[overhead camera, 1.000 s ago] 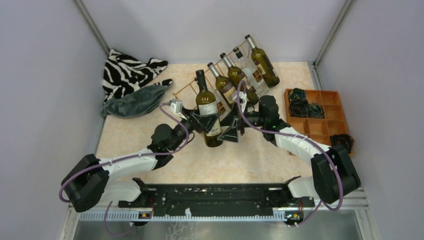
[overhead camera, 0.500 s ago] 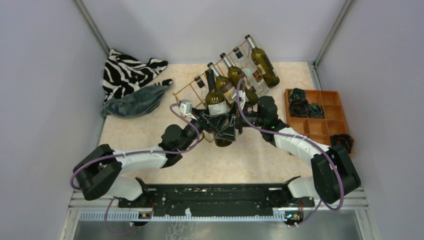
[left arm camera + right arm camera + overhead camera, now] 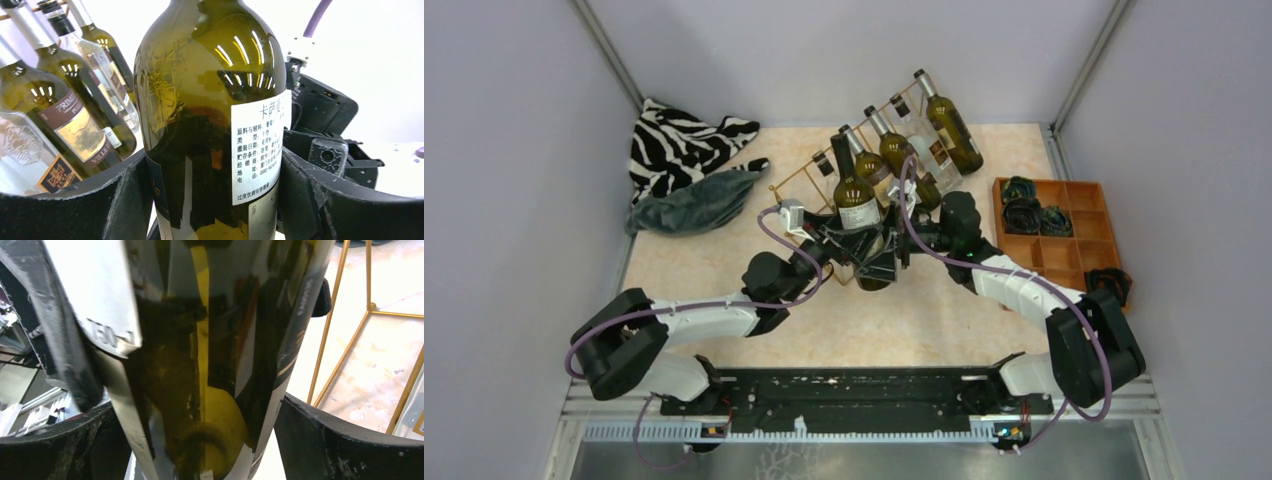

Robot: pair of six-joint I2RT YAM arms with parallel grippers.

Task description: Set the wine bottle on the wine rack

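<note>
Grip the likely heavy, slick glass wine bottle [image 3: 215,125] mid-body, where the left gripper [image 3: 210,197] clamps it; closure of the right gripper [image 3: 200,440] is unclear.

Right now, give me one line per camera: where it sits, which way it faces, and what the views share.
Top external: above and behind the bases, looking down on the table; shows both arms, left hand and right hand at the wine bottle.
Left wrist: on the left arm, facing the bottle's label and the racked bottles; its own fingers show.
Right wrist: on the right arm, looking along the bottle toward its base; own fingers, wine rack beside.
Shared: all three show the wine bottle.
</note>
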